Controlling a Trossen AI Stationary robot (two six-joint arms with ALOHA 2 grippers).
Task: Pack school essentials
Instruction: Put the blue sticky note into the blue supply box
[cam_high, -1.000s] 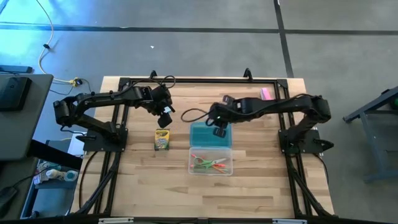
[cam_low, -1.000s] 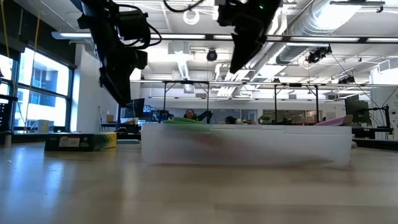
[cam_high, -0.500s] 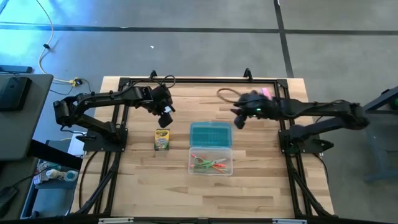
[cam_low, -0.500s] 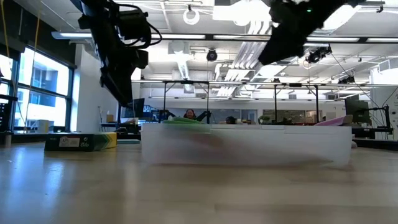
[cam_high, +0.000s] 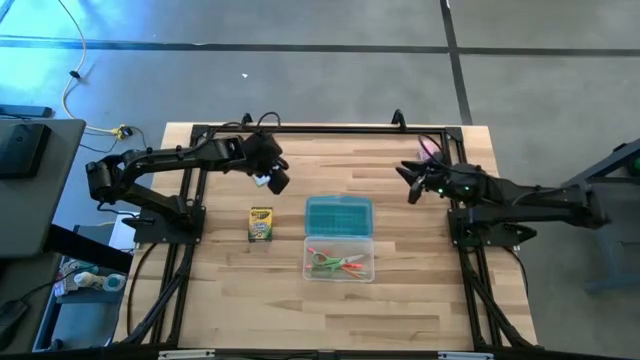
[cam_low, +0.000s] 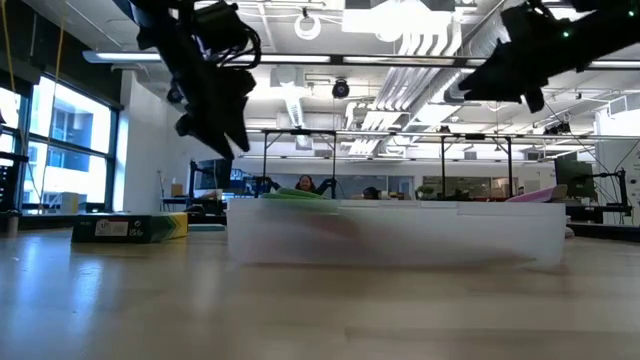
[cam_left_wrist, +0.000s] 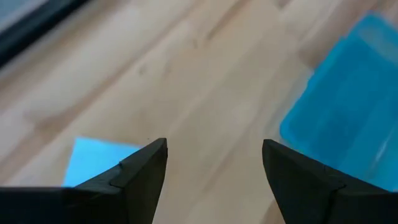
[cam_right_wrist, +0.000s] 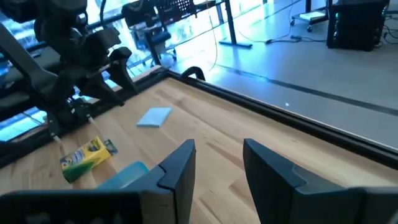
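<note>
My left gripper (cam_high: 274, 180) (cam_left_wrist: 214, 152) is open and hovers above the table, between the light-blue square pad (cam_left_wrist: 93, 163) (cam_right_wrist: 154, 117) and the teal lid (cam_left_wrist: 348, 118) (cam_high: 338, 215). The yellow-green crayon box (cam_high: 260, 224) (cam_right_wrist: 87, 155) lies flat nearer the front edge. The clear case (cam_high: 338, 258) lies open next to its lid; green-handled scissors and orange and red pens (cam_high: 336, 264) lie in it. My right gripper (cam_high: 412, 186) (cam_right_wrist: 217, 149) is open, raised near the table's right side and touching nothing.
A pink oblong block (cam_high: 428, 150) lies at the far right corner, partly under my right arm. Dark metal arm frames (cam_high: 190, 210) run along the left and right sides. Bare wood lies in front of the case (cam_high: 340, 310).
My right gripper has pulled away from above the teal lid, swinging toward the table's right edge and rising. My left gripper has shifted slightly toward the table's far edge and turned a little, staying open. The objects on the table have not moved.
</note>
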